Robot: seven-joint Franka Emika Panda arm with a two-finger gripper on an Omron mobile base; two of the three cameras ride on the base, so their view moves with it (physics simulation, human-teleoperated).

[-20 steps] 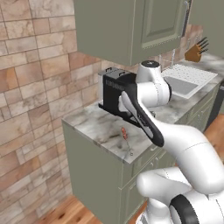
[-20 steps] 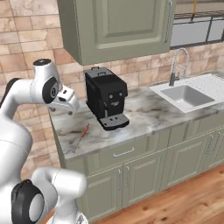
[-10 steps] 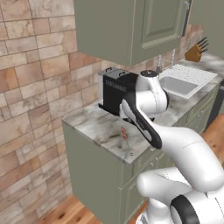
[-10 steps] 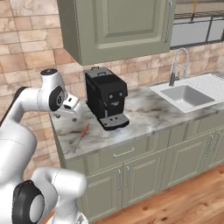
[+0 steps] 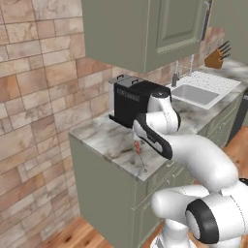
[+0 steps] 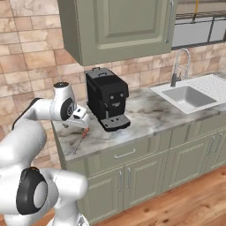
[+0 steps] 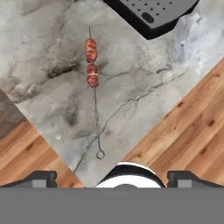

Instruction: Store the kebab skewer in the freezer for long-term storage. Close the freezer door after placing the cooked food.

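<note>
The kebab skewer (image 7: 93,83) lies flat on the marble counter (image 7: 52,52), just in front of the black coffee machine (image 6: 106,98), near the counter's front edge. The gripper (image 6: 84,122) hangs above it, empty and spread wide, its fingertips (image 7: 40,178) far apart at the hand view's bottom corners. That view shows the skewer's ring end and two meat pieces; the base views show the brick wall (image 5: 34,97), green upper cabinet (image 6: 119,26) and the sink (image 6: 187,95) beyond the coffee machine.
</note>
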